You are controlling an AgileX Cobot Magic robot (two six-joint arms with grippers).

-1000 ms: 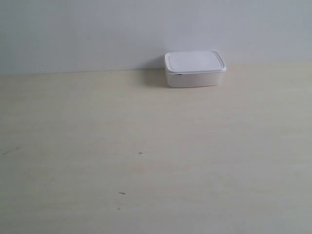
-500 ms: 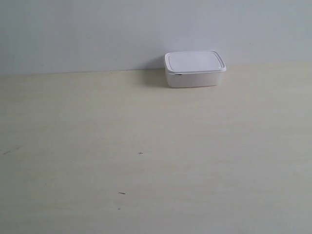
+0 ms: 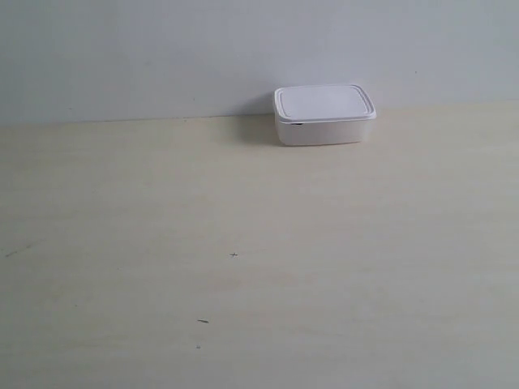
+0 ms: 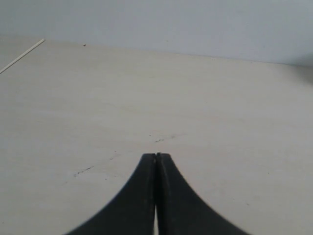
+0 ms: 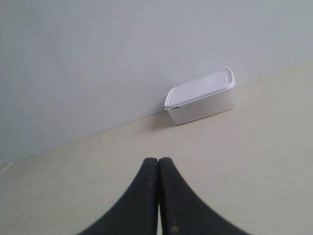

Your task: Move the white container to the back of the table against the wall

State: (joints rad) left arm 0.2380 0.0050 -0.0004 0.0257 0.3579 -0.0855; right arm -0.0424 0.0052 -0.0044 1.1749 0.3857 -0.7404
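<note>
Exterior view shows nothing moved over the last second: white container (image 3: pixel 324 114) sits upper right of centre on the worktop (image 3: pixel 259 243), apparently against the wall (image 3: pixel 162 57), left tool (image 4: pixel 156 159) and right tool (image 5: pixel 158 161) both pressed together, empty, so placement looks done.

White container (image 3: pixel 324 114) lidded, upright, at table (image 3: pixel 243 259) back, against wall (image 3: pixel 162 49).

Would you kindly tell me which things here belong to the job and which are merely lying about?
Job: white container, lid on, by the wall; table; left gripper and right gripper, both shut, empty.
Lying about: only small dark marks on the table.
</note>
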